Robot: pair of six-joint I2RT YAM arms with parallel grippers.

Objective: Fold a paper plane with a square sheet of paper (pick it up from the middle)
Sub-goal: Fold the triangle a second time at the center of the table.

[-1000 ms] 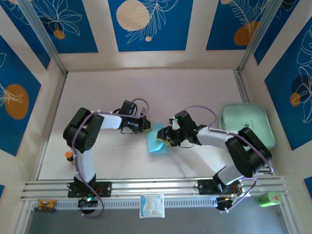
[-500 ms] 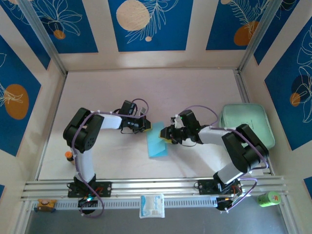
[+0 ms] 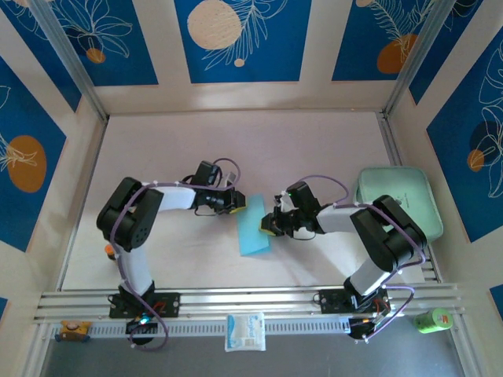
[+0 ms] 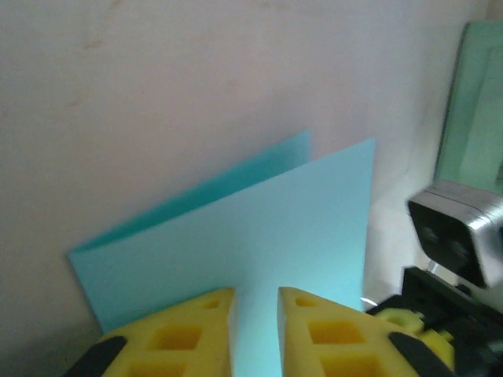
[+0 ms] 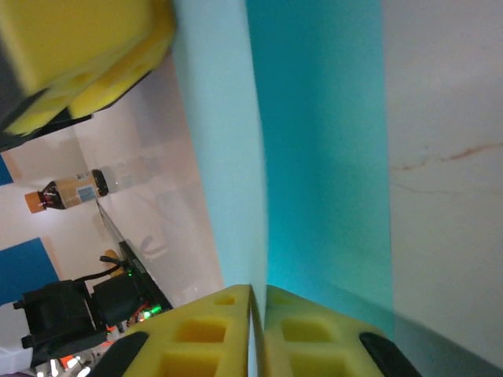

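Done so far: the square sheet of paper (image 3: 253, 225) is doubled over once into a long rectangle. Its two layers are not quite matched along one edge, as seen from the left wrist.
Left to do: no point, no wings and no dart shape are seen. Only the first crease is judged made, and most of the folding remains.
Left pincer (image 3: 236, 203): set at the far left corner of the sheet. From its own wrist a narrow gap is seen between the yellow fingers (image 4: 196, 334), so it is judged slightly spread. Whether the paper is touched cannot be told.
Paper's place: found on the worktop (image 3: 314, 141), between the two pincers and well apart from the mint-green tray (image 3: 393, 196).
Right pincer (image 3: 269, 226): pressed together, with no gap seen between its fingers (image 5: 314, 345). The edge of the paler upper layer is seen running into the seam between them, so the sheet is judged pinched at its right side.
Tray: placed at the right end of the worktop, touched by neither pincer.
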